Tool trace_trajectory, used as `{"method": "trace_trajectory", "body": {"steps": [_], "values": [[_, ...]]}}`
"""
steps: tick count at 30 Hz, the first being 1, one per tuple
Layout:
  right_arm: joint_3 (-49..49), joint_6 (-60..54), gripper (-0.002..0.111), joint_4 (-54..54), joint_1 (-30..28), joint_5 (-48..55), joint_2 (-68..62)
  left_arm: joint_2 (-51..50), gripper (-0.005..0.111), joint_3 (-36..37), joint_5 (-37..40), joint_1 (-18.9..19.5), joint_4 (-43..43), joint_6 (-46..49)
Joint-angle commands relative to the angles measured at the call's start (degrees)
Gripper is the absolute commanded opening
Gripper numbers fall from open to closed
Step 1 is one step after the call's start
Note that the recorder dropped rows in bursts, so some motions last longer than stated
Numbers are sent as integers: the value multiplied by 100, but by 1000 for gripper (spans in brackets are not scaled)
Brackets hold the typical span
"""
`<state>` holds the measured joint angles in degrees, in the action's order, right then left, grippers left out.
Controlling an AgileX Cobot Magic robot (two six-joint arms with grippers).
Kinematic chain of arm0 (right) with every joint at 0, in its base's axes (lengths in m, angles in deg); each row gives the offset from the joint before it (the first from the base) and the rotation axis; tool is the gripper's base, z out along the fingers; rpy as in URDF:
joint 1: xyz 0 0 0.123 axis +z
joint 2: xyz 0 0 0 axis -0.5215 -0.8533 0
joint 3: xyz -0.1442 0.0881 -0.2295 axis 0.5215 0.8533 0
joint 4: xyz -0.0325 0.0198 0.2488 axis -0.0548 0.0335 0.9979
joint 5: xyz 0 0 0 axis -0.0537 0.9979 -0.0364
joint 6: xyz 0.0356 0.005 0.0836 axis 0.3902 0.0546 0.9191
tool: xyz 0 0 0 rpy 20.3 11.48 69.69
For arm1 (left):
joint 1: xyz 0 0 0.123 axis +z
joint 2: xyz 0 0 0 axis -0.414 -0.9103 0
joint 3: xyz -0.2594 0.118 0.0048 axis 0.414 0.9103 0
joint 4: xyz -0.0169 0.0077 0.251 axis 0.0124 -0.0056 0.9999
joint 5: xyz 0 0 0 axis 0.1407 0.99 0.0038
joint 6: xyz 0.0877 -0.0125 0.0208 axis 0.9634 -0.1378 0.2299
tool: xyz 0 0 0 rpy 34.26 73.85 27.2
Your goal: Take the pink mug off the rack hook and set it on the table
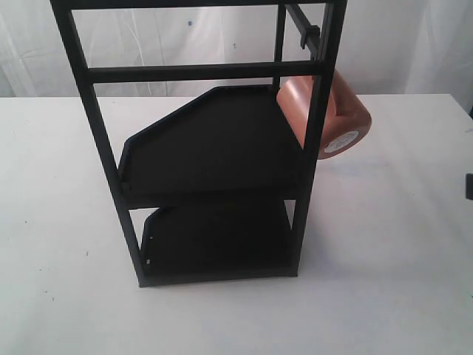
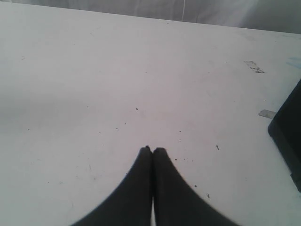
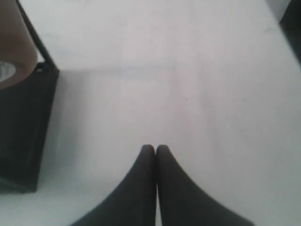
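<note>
Pink mug (image 1: 341, 103): found hanging clear of the table (image 1: 66, 296) at the upper right side of the black rack (image 1: 100, 155) as seen from the exterior view, tilted, base with round white sticker (image 1: 341, 140) turned outward and downward; handle hidden behind the frame post. Noted one hook (image 1: 309, 35) on the top side bar just above; unable to tell whether load-bearing. Left gripper (image 2: 153, 149): fingers pressed together on nothing, held over bare table with the rack's edge near. Right gripper (image 3: 155, 147): likewise closed and empty, over the table beside the rack's foot, apart from the mug.
</note>
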<state>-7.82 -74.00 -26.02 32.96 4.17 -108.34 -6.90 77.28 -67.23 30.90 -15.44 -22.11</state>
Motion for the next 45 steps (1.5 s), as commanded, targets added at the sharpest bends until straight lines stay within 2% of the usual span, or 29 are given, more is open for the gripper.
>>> {"method": "trace_trajectory", "body": {"steps": [1, 4, 8, 16, 25, 28, 34, 40, 45], "values": [[-537, -1098, 0, 908, 313, 747, -491, 8, 0, 12, -18, -32, -47, 1], [-671, -2270, 0, 1719, 601, 882, -491, 8, 0, 12, -18, -32, -47, 1], [-756, -3285, 0, 2418, 899, 891, -312, 8, 0, 12, -18, -32, -47, 1], [-768, -3534, 2, 2560, 1253, -167, -124, 8, 0, 12, -18, -32, -47, 1], [-768, -4449, 41, 2795, 1824, -1536, -327, 8, 0, 12, -18, -32, -47, 1], [-768, -4514, 51, 2795, 2095, -1649, -587, 8, 0, 12, -18, -32, -47, 1], [-768, -4488, 52, 2795, 2362, -2036, -1023, 8, 0, 12, -18, -32, -47, 1], [-768, -4480, 52, 2799, 2426, -2854, -1418, 8, 0, 12, -18, -32, -47, 1], [-768, -4480, 52, 2789, 2426, -3032, -1564, 8, 0, 12, -18, -32, -47, 1]]}}
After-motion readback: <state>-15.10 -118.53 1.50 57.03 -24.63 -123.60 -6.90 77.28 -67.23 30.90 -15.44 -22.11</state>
